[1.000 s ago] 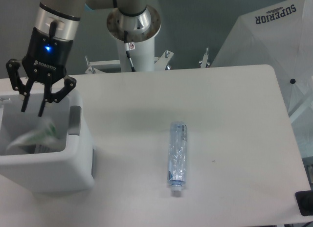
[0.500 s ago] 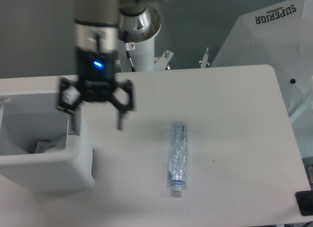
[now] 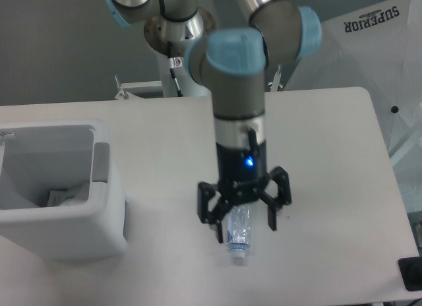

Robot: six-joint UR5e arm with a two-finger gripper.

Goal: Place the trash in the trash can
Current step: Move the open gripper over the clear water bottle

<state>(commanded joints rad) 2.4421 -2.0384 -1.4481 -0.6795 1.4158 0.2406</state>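
Observation:
The slim clear bottle (image 3: 239, 230) lies on the white table (image 3: 330, 154), its cap end toward the front edge; its upper part is hidden behind my gripper. My gripper (image 3: 246, 232) hangs over the bottle, open, with one finger on each side of it and nothing gripped. The white trash can (image 3: 62, 220) stands at the left. The clear plastic bag (image 3: 64, 197) with white labels lies inside the can, low against its near wall.
The arm's white base column (image 3: 178, 49) stands behind the table's far edge. A white folded cover marked SUPERIOR (image 3: 376, 49) sits at the right. A dark object (image 3: 410, 274) shows at the lower right corner.
My gripper moved from above the trash can rightward across the table and now straddles the bottle. The bag that was dropping now rests in the can. The bottle has not moved.

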